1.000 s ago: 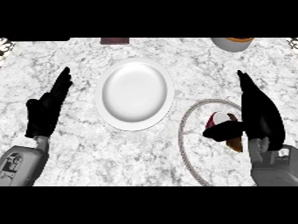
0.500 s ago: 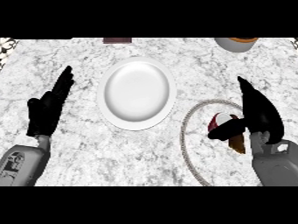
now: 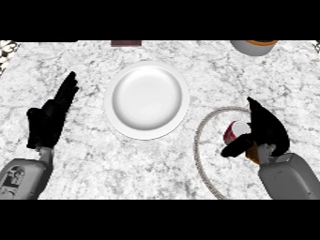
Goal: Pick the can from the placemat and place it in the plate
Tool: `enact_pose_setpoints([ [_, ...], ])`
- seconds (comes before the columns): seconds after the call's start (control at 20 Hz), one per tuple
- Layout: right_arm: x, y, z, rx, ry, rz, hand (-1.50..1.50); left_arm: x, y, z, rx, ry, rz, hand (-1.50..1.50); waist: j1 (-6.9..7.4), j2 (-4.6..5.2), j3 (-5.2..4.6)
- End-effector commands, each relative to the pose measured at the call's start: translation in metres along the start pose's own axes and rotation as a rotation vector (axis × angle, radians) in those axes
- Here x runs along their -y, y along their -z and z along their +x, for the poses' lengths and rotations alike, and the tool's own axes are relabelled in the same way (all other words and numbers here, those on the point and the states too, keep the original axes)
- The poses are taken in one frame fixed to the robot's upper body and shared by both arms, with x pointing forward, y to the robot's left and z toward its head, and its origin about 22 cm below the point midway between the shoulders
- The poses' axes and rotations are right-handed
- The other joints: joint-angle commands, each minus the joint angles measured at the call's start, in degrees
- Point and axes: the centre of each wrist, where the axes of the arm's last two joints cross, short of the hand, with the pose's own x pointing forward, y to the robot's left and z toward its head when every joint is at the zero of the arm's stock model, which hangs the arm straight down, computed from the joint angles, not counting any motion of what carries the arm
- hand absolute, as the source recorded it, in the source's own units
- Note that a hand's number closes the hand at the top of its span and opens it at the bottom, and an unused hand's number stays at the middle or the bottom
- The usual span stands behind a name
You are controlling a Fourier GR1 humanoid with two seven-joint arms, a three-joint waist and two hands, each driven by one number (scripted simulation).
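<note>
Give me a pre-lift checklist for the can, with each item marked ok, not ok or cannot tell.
1. Right hand at the can: ok, thumb in front, fingers over it.
2. Fingers closed round the can: cannot tell, the hand hides most of it.
3. Can on the placemat: ok, inside its rim.
4. Plate free to receive: ok, nothing lies in it.
5. Path from can to plate: ok, only bare counter between.
6. Left hand out of the way: ok, resting open left of the plate.
</note>
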Motion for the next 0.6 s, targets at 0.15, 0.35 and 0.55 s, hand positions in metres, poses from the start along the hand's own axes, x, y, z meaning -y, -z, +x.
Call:
enact_pose_setpoints([
  [0.15, -0.013, 0.016, 0.005, -0.081, -0.016, 0.042, -1.50, -0.017, 0.008, -0.006, -0.004, -0.013, -0.002, 0.00, -0.01, 0.03, 0.00],
  [0.35, -0.025, 0.020, -0.011, -0.115, -0.017, 0.058, -1.50, 0.003, 0.006, -0.008, -0.009, -0.004, -0.001, 0.00, -0.13, 0.02, 0.00],
  [0.55, -0.021, 0.019, -0.022, -0.072, -0.044, 0.037, 1.50, -0.015, 0.015, 0.000, -0.004, 0.008, 0.001, 0.00, -0.22, 0.00, 0.00],
])
